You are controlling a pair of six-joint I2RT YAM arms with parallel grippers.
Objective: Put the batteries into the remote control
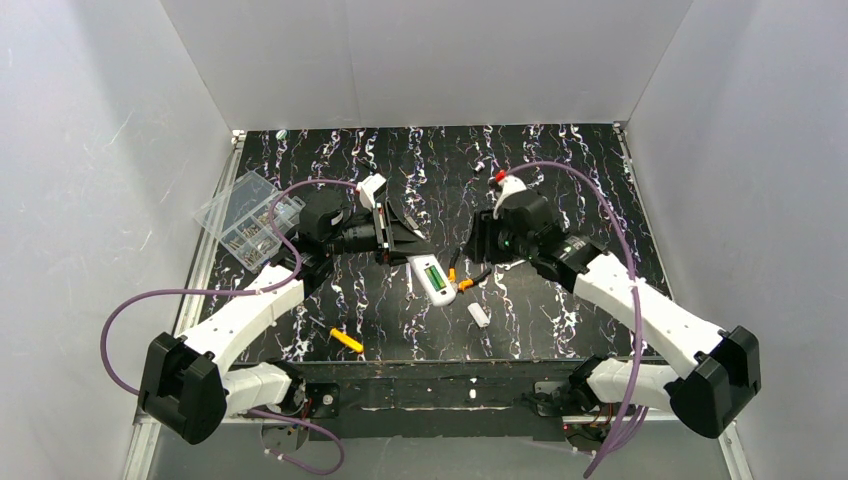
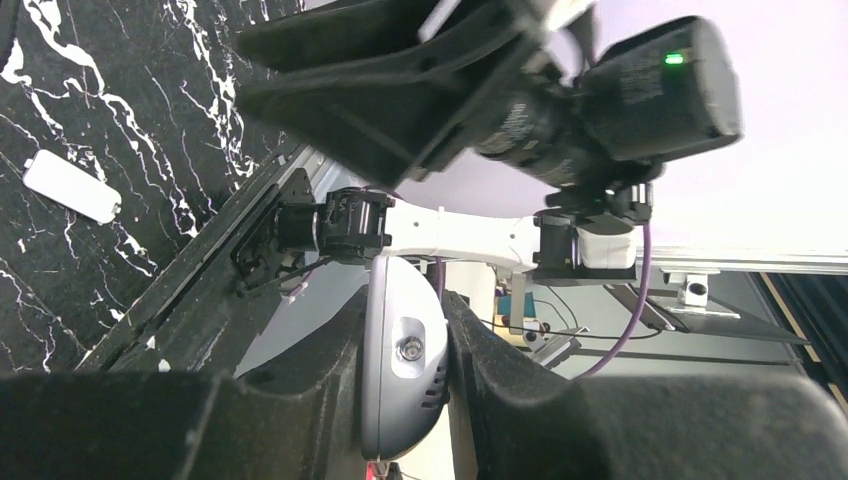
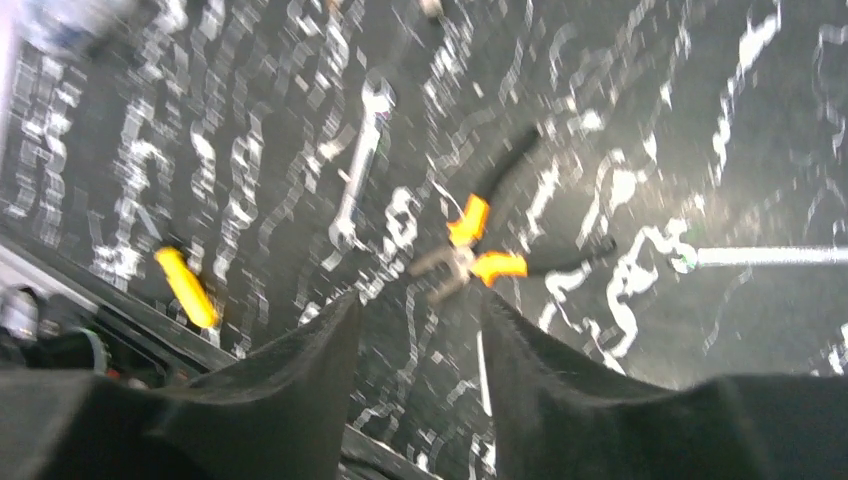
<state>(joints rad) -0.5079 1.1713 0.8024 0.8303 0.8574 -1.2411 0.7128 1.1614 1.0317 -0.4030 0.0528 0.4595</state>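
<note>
L claw [image 2: 400, 325] clamped tight on one end of the remote control [image 1: 432, 278]. The wrist cam shows the grey-white shell pinched betw. both fingers. The remote sits mid-table, angled, back side up, bay open. The green of the batteries [image 1: 435, 275] shows inside it, but I can't make out how many.

R claw [image 3: 420, 310] is open w/ a clear gap betw. the fingers, nothing in it. It's hovering over the orange-handled pliers [image 3: 470, 250]; that view is blurred.

The table [image 1: 560, 180] is boxed in by white walls on 3 sides, w/ bare room at the front.

Clutter: the pliers lie just beside the remote's near end. A loose white cover [image 1: 479, 314] is near it, toward the front. A wrench [image 3: 360, 160] lies on the remote's L side. A yellow-handled tool [image 1: 347, 340] is near the front edge, and a clear screw box [image 1: 248, 218] is at the L edge.
</note>
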